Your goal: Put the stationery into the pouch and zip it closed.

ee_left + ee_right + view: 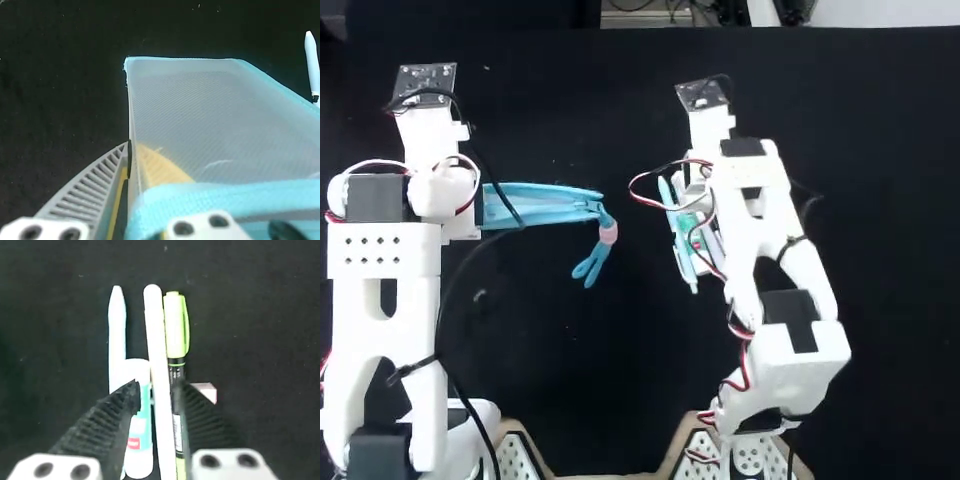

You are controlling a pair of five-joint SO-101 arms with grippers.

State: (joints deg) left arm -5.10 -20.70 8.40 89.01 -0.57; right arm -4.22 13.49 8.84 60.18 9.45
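The light blue mesh pouch (545, 205) stands on edge left of centre, its zip strap with a pink bead (598, 250) hanging at its right end. My left gripper (478, 212) is shut on the pouch's left end; in the left wrist view the mesh wall (215, 115) runs between its fingers (95, 185). My right gripper (685, 245) is at centre right. In the right wrist view its fingers (107, 420) are open above a long white pen (154, 340) and a green highlighter (175, 330). A glue stick (140, 440) and a second white pen (116, 335) lie against them.
A small pink-white eraser (204, 390) sits beside the right gripper's far finger. A white pen (311, 62) shows past the pouch in the left wrist view. The black table (840, 120) stretches on all sides; both arm bases stand at the front edge.
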